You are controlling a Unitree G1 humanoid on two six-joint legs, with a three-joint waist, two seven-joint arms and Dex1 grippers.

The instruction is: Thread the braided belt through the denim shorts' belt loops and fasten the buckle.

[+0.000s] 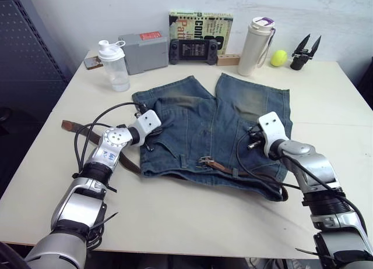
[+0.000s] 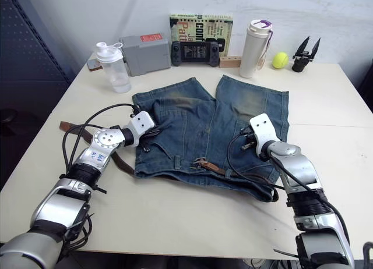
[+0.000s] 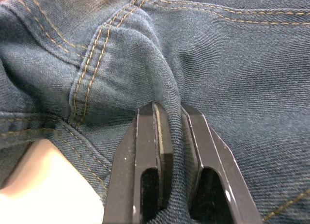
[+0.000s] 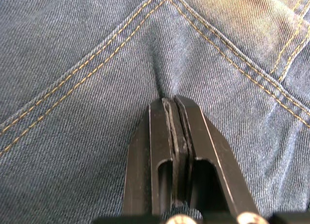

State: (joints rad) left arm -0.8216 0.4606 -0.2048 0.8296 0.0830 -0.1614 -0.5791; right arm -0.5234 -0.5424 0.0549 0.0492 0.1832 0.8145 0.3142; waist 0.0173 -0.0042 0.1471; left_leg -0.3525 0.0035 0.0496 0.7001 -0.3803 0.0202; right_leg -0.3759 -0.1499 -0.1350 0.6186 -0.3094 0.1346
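The denim shorts (image 1: 215,123) lie flat mid-table, waistband nearest me, legs pointing away. The braided belt (image 1: 70,126) starts on the table at the left, passes under my left arm and runs along the waistband. Its buckle (image 1: 204,160) sits near the waistband's middle, beside a belt loop (image 1: 184,160). My left gripper (image 3: 169,107) is at the shorts' left hip, shut on a raised fold of denim by a pocket seam. My right gripper (image 4: 173,99) rests on the right side of the shorts, fingers together with a small pucker of cloth running into the tips.
Along the table's far edge stand a clear shaker bottle (image 1: 113,65), a grey box (image 1: 144,52), a handheld game console (image 1: 193,50) against a book (image 1: 201,24), a white flask (image 1: 256,45), a yellow ball (image 1: 279,58) and a spare black gripper (image 1: 306,50).
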